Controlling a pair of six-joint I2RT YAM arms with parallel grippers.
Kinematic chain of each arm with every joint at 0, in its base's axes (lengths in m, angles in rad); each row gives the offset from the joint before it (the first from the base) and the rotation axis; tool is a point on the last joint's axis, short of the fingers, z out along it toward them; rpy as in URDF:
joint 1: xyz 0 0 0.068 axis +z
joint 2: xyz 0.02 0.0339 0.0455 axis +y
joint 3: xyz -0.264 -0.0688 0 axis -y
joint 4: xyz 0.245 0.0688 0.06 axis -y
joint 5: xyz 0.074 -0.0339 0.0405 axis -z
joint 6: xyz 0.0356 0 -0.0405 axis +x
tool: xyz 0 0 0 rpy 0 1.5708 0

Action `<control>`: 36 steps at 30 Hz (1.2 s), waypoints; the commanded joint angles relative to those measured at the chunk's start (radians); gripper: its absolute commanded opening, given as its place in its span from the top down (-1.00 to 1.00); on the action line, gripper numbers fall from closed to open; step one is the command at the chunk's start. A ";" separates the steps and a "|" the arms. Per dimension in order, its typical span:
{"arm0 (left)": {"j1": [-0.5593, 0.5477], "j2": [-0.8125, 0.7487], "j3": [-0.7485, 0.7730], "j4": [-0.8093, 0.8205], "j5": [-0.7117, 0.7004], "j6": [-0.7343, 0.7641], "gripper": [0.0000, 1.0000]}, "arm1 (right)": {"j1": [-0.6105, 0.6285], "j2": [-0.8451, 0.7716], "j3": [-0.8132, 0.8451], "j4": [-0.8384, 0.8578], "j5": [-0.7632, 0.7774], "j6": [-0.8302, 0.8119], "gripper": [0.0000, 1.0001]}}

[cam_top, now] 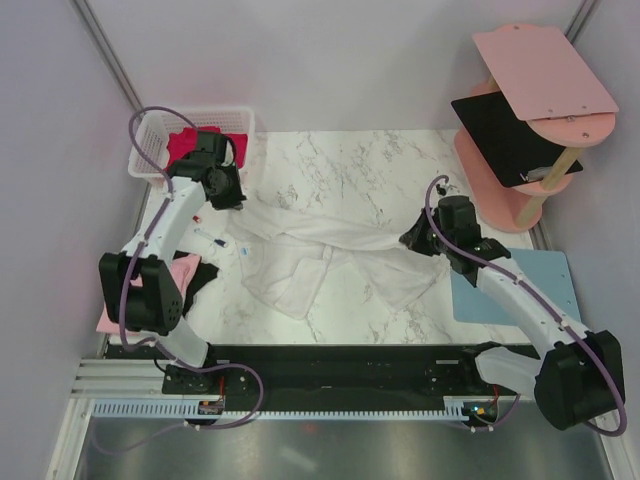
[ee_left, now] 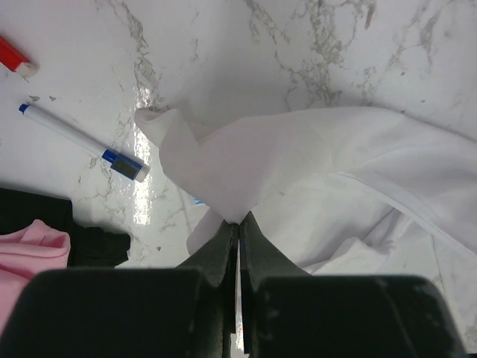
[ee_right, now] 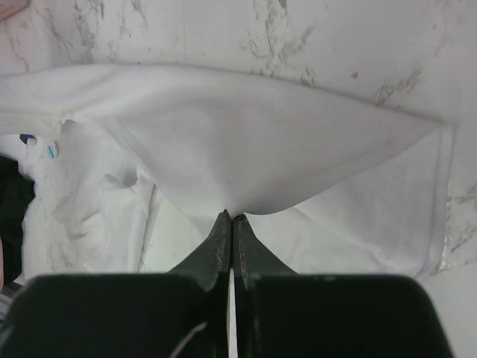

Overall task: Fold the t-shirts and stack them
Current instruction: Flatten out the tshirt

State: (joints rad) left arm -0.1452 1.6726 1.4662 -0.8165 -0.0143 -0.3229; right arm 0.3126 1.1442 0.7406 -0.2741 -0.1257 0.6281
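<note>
Soft white t-shirt [cam_top: 330, 250], crumpled folds, left tool [ee_left: 238, 224] clamped on it, right tool [ee_right: 229, 221] likewise

**Desk:** Finish on the white t-shirt [cam_top: 330, 250]?

**Photo:** Soft matt cloth, creased, with a stitched hem. Beneath it, glossy marble-pattern table top [cam_top: 380, 160], smooth, with bright patches of glare.

**Desk:** Left of the white t-shirt?

**Photo:** Smooth plastic marker pen [ee_left: 82, 140], shiny white barrel, blue ends. Matt black t-shirt [ee_left: 37, 212] and soft light pink t-shirt [ee_left: 22, 250], both cloth. Beyond, white plastic lattice basket [cam_top: 225, 112] holding the soft magenta-red t-shirt [cam_top: 178, 145].

**Desk:** Right of it?

**Photo:** Flat matt light-blue mat [cam_top: 545, 272]. Smooth rigid pink shelf boards [cam_top: 540, 65] on a pale wooden post [cam_top: 548, 188]. Over the white t-shirt, matt black hard plastic of the left gripper [ee_left: 238, 221].
</note>
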 commanded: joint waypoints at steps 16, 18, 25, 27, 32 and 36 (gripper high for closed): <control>0.004 -0.833 0.200 -0.016 0.085 0.038 0.96 | 0.028 -0.440 0.523 -0.211 0.201 -0.395 1.00; 0.004 -0.889 0.256 -0.033 0.108 0.027 0.96 | 0.026 -0.493 0.566 -0.229 0.201 -0.396 1.00; 0.004 -0.898 0.511 -0.156 0.195 0.033 0.96 | 0.025 -0.557 0.741 -0.304 0.227 -0.400 1.00; 0.004 -0.880 0.529 -0.164 0.192 0.028 0.96 | 0.023 -0.541 0.758 -0.310 0.238 -0.401 1.00; 0.004 -0.775 0.571 -0.164 0.166 0.041 0.96 | 0.023 -0.471 0.752 -0.315 0.282 -0.397 1.00; 0.004 -0.595 0.583 -0.164 0.152 0.068 0.96 | 0.023 -0.402 0.697 -0.306 0.348 -0.392 1.00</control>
State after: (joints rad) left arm -0.1452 0.8616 2.0602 -0.9550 0.1600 -0.3103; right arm 0.3367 0.6468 1.4868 -0.5587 0.1223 0.2455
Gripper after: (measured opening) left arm 0.026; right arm 0.010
